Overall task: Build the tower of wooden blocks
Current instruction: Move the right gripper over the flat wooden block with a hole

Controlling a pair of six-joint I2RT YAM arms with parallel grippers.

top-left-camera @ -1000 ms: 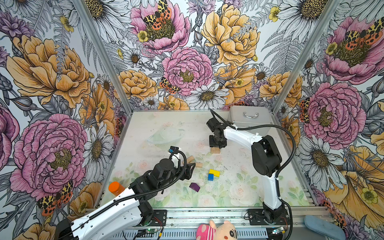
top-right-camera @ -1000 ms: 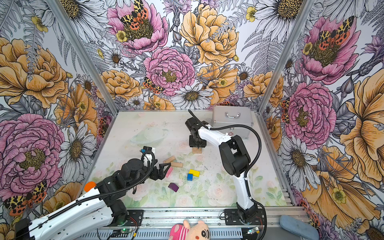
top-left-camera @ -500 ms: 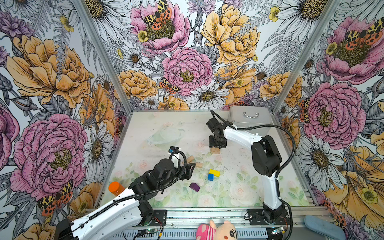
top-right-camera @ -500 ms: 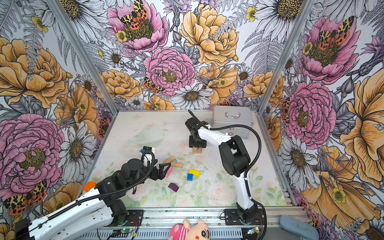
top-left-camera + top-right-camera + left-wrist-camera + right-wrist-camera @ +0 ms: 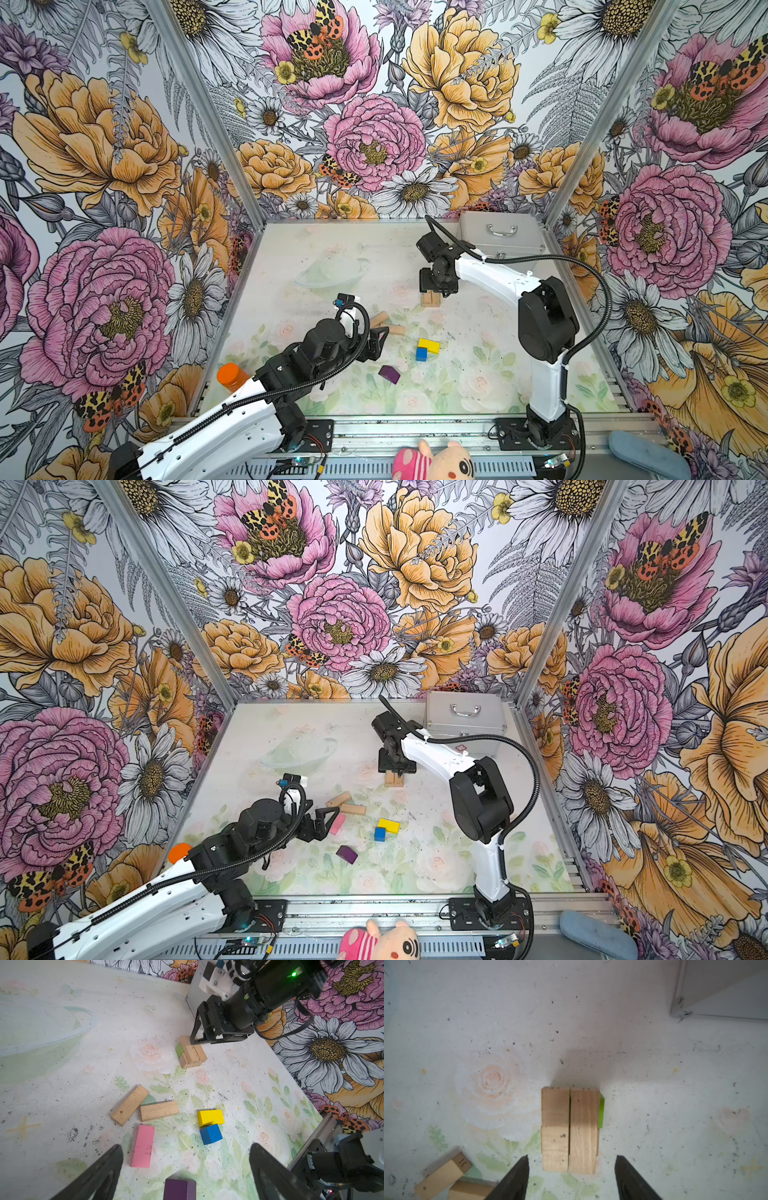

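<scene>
**The right gripper is hovering over the low tower with its jaws apart.**

In both top views the tower is sitting on the table just off the middle, toward 1 o'clock, with the silver case farther out the same way. It is standing two layers high: two plain top bars are lying side by side with a thin seam between them. Under them a green piece and a tan piece are poking out at one side. The right fingers are flanking the tower without touching it. Loose tan bars are lying at the tower's 8 o'clock. A yellow block is touching a blue block at 6 o'clock, and a purple block is lying at 7 o'clock. The left gripper is hanging empty, jaws wide apart, above the pink block.
</scene>
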